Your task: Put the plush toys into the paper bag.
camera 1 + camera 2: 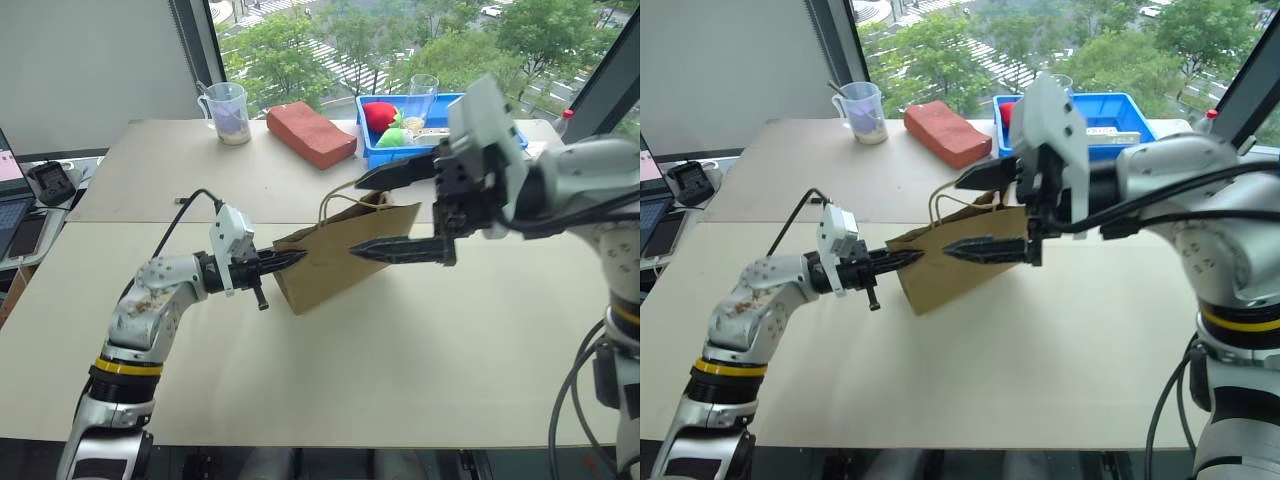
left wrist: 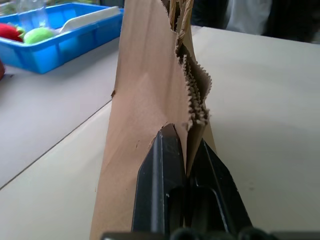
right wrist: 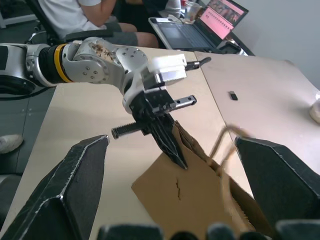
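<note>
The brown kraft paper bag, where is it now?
The brown kraft paper bag sits mid-table, its edge pinched by the left gripper, with the open right gripper beside it.

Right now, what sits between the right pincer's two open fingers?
In the right wrist view, the paper bag and the left pincer shut on its edge.

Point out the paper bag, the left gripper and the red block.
paper bag [image 1: 335, 268]: left eye view, on its flat brown side.
left gripper [image 1: 296, 259]: left eye view, at the fingertips shut on the bag's edge.
red block [image 1: 311, 133]: left eye view, on its top face.
</note>
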